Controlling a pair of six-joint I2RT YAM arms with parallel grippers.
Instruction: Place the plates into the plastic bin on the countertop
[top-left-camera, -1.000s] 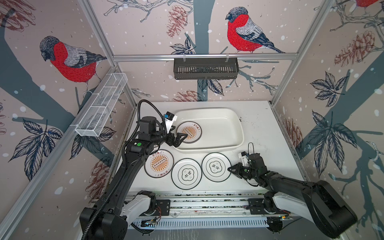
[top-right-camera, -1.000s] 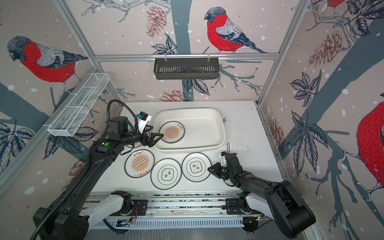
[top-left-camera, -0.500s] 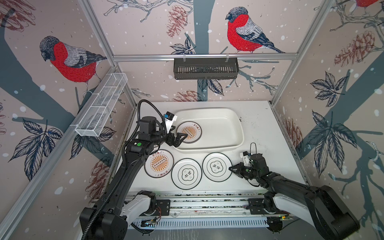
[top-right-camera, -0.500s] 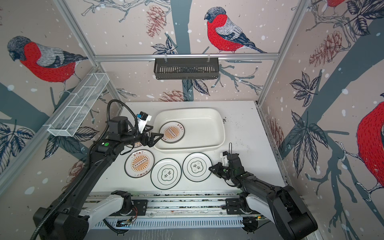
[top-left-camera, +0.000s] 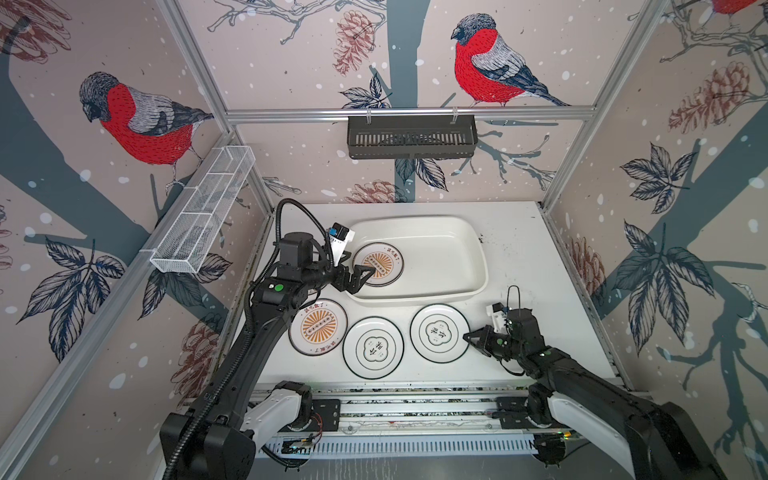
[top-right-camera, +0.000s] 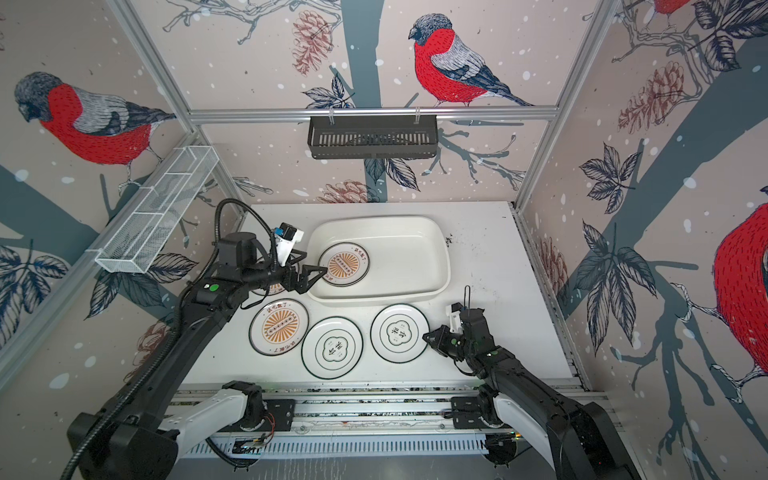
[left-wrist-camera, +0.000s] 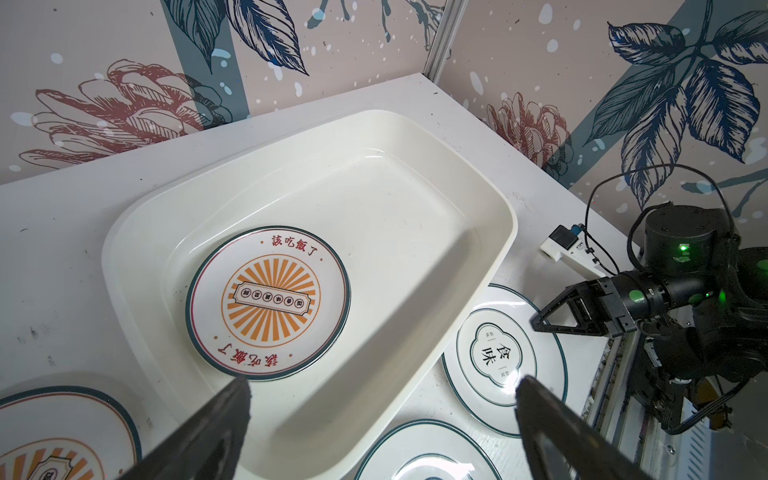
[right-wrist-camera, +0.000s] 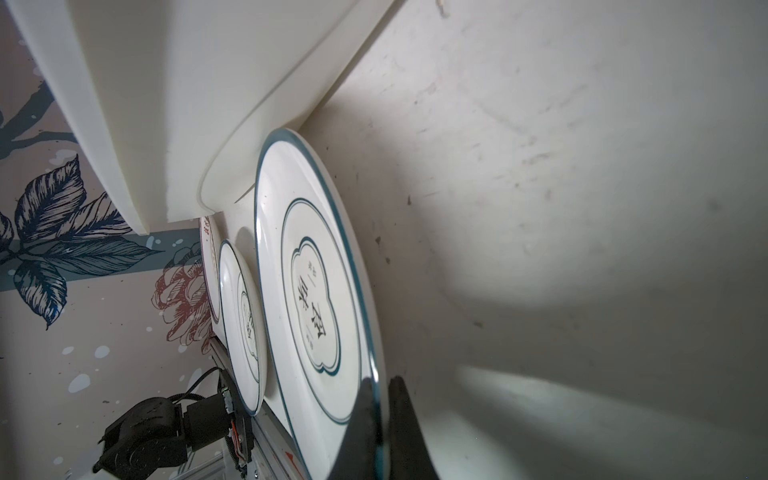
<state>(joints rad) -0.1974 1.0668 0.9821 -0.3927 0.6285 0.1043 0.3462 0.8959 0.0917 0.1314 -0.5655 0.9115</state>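
The cream plastic bin (top-left-camera: 453, 232) (top-right-camera: 415, 232) (left-wrist-camera: 415, 199) holds an orange-sunburst plate (top-left-camera: 378, 264) (left-wrist-camera: 268, 309) at its left end. My left gripper (top-left-camera: 360, 277) (left-wrist-camera: 382, 386) hovers open above that end, holding nothing. In front of the bin three plates lie in a row on the countertop (top-left-camera: 519, 257): a sunburst one (top-left-camera: 318, 326) and two with black emblems (top-left-camera: 373, 347) (top-left-camera: 440, 332). My right gripper (top-left-camera: 467, 336) (right-wrist-camera: 380, 411) is shut on the right rim of the rightmost emblem plate (right-wrist-camera: 316, 291) (top-right-camera: 400, 332).
Another plate (top-right-camera: 266, 287) (left-wrist-camera: 62, 432) lies left of the bin, mostly under my left arm. A black slotted basket (top-left-camera: 411, 137) hangs on the back wall and a white wire basket (top-left-camera: 203, 216) on the left wall. Patterned walls close in three sides.
My right gripper's jaws have closed the last bit onto the plate's rim. The left arm and the other plates have not moved.
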